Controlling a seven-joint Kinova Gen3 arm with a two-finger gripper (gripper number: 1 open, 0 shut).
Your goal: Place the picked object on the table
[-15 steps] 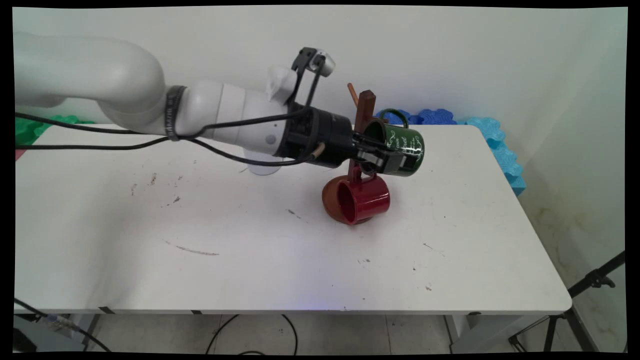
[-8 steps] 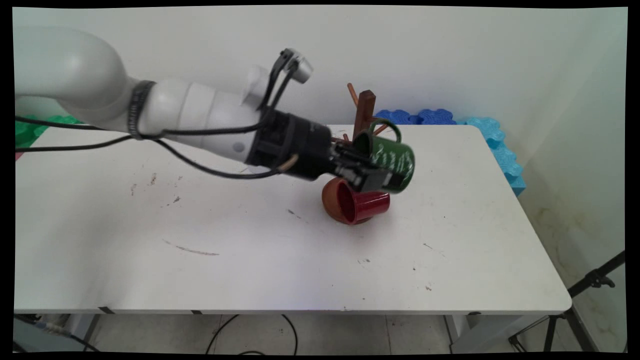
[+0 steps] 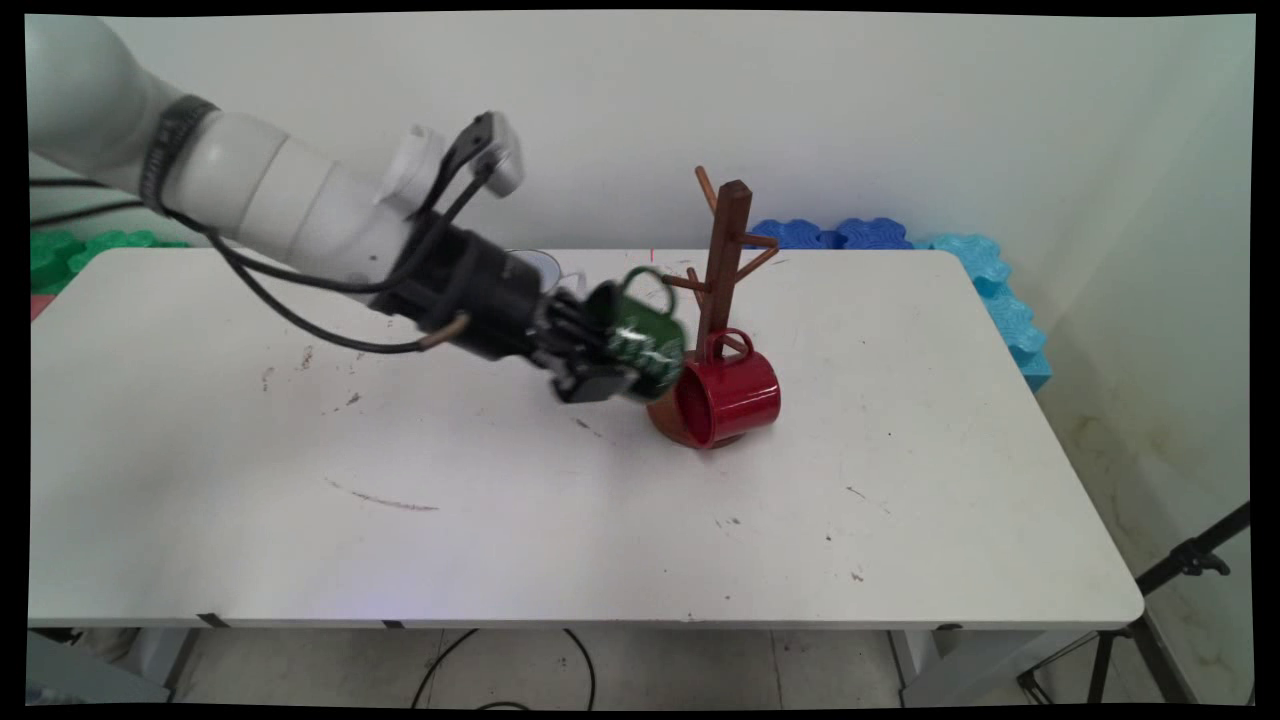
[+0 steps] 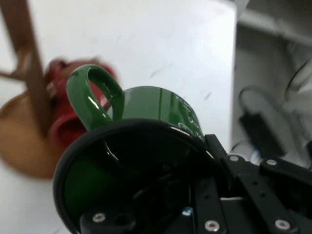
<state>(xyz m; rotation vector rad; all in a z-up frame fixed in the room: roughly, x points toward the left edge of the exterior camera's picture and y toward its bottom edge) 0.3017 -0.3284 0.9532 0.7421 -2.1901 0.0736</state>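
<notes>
**Green mug held off the rack, above the table**

The gripper (image 3: 600, 360) is clamped on the rim wall of a green mug (image 3: 645, 335). In the hand view one finger sits inside the mug (image 4: 161, 109) and the black linkage runs along the outside of the wall. The mug lies tilted on its side, mouth towards the hand, handle uppermost. It hangs clear of the white table (image 3: 500, 520).

Just to the right of the mug stands a brown wooden mug rack (image 3: 726, 250) on a round base. The green mug is close beside the rack's post but is on none of its pegs; it does not touch the base.

A red mug (image 3: 730, 395) hangs by its handle from a low peg of the rack, mouth facing the camera's left, its body over the base.

Blue foam pieces (image 3: 985, 265) lie along the table's far right edge, well apart from the gripper.
</notes>
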